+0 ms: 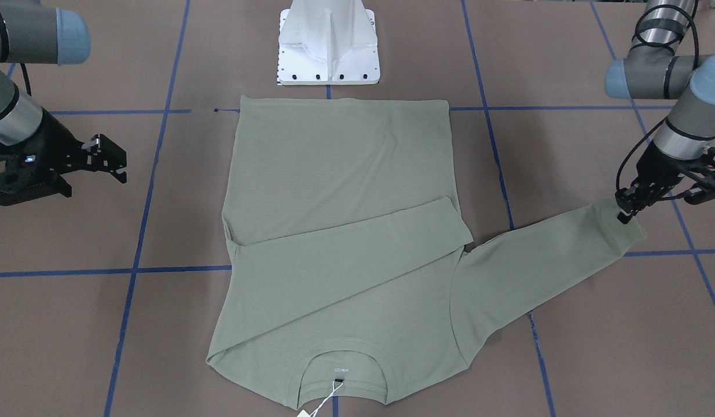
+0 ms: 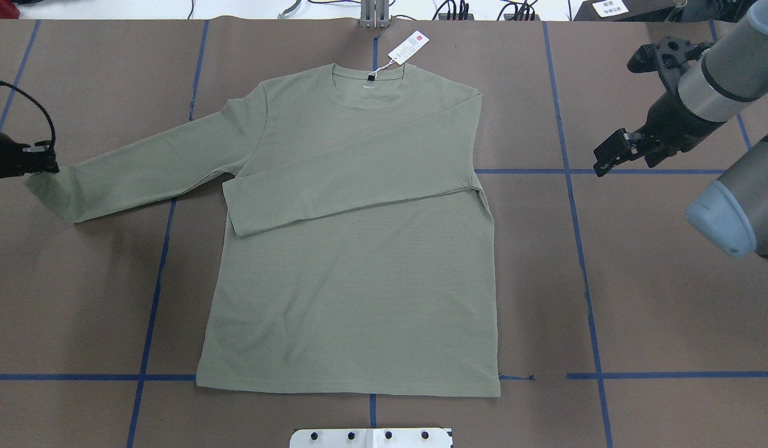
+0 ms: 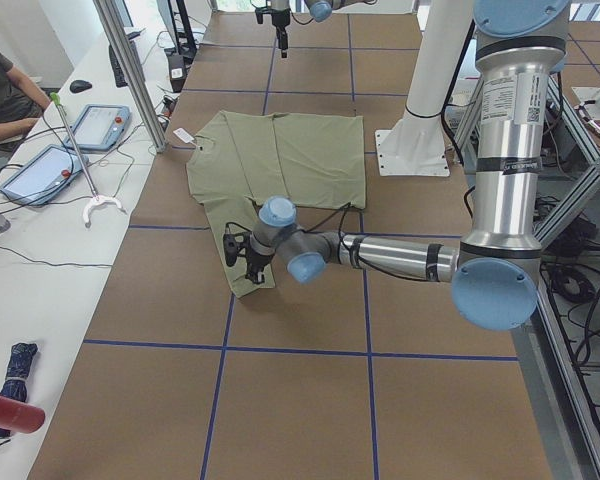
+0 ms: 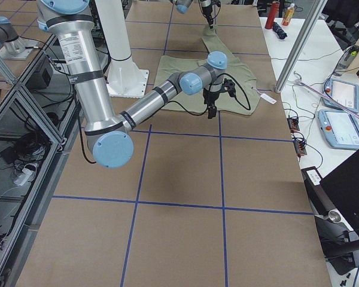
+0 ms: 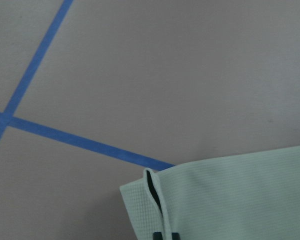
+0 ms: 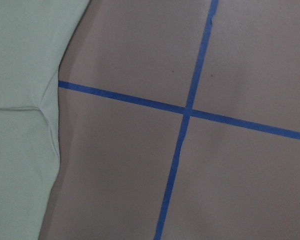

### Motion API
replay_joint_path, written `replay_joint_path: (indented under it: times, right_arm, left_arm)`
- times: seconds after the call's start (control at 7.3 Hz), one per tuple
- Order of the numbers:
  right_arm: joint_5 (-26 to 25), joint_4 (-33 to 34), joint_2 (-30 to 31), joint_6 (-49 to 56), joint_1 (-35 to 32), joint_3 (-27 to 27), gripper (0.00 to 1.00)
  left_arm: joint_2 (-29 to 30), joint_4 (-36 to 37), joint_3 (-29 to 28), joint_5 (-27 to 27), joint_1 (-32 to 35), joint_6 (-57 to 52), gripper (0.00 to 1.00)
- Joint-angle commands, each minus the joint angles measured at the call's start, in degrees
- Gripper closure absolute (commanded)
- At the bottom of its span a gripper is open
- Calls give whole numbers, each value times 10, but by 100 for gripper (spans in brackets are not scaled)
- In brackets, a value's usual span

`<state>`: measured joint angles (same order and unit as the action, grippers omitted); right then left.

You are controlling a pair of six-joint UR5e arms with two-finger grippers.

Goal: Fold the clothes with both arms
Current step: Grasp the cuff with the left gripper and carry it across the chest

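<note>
The sage-green shirt (image 2: 359, 280) lies flat on the brown table with its neck away from the robot's base. A white hang tag (image 2: 408, 46) sits beyond the collar. One sleeve (image 2: 346, 193) is folded across the chest. The other sleeve (image 2: 141, 168) stretches out flat toward my left side. My left gripper (image 2: 43, 164) is down at that sleeve's cuff (image 5: 150, 200) and shut on its edge, which is pinched up slightly. My right gripper (image 2: 607, 160) hovers open and holding nothing over bare table, well clear of the shirt's side (image 6: 20, 100).
The white pedestal base (image 1: 328, 46) stands just beyond the shirt's hem. Blue tape lines (image 2: 582, 249) grid the table. In the side views, a side bench holds tablets (image 3: 40, 170) and cables, and a seated person's arm (image 3: 5, 105) is in view there.
</note>
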<state>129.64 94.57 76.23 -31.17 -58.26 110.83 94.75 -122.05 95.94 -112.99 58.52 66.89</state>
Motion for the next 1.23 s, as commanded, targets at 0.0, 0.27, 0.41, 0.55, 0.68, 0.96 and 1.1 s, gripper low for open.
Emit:
replay_joint_path:
  times: [0.0, 0.27, 0.41, 0.55, 0.68, 0.96, 1.1]
  right_arm:
    - [-1, 0, 61, 2, -13, 30, 0]
    - [-2, -1, 102, 5, -18, 47, 0]
    - [-4, -3, 126, 9, -21, 57, 0]
    - [-2, -37, 156, 17, -26, 57, 0]
    - [1, -72, 176, 15, -27, 54, 0]
    - [10, -75, 179, 16, -30, 47, 0]
    - [10, -76, 178, 15, -31, 44, 0]
  left_arm:
    - [156, 221, 39, 7, -32, 73, 100]
    - [286, 300, 12, 12, -84, 181, 100]
    - [350, 296, -19, 8, -105, 235, 100]
    - [439, 296, -70, 7, -129, 278, 100]
    - [512, 282, -127, 8, -164, 323, 100]
    - [581, 224, -193, 11, -204, 395, 100]
    - [599, 192, -237, 14, -220, 415, 100]
